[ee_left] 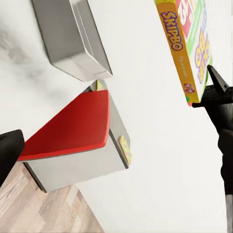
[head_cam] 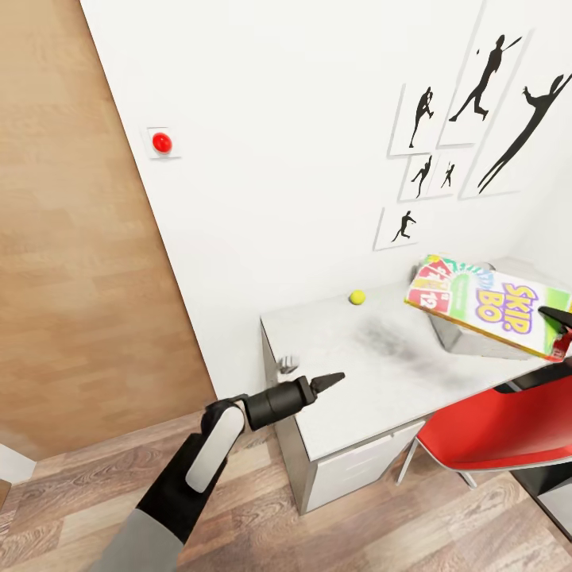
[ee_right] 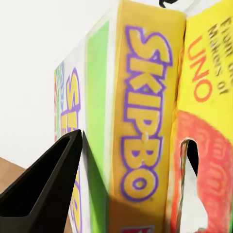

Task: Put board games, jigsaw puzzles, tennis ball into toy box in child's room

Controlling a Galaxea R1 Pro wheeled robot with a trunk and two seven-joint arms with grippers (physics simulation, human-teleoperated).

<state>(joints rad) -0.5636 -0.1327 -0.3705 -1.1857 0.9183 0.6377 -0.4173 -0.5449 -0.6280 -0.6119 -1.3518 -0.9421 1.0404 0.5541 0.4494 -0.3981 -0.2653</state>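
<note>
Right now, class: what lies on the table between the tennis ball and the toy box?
Head view: bare grey table top. Nothing rests between tennis ball and toy box; the held Skip-Bo board game hangs above the box.

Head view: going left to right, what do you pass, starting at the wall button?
Red wall button → left gripper → tennis ball → Skip-Bo board game → right gripper at the game's right edge.
</note>
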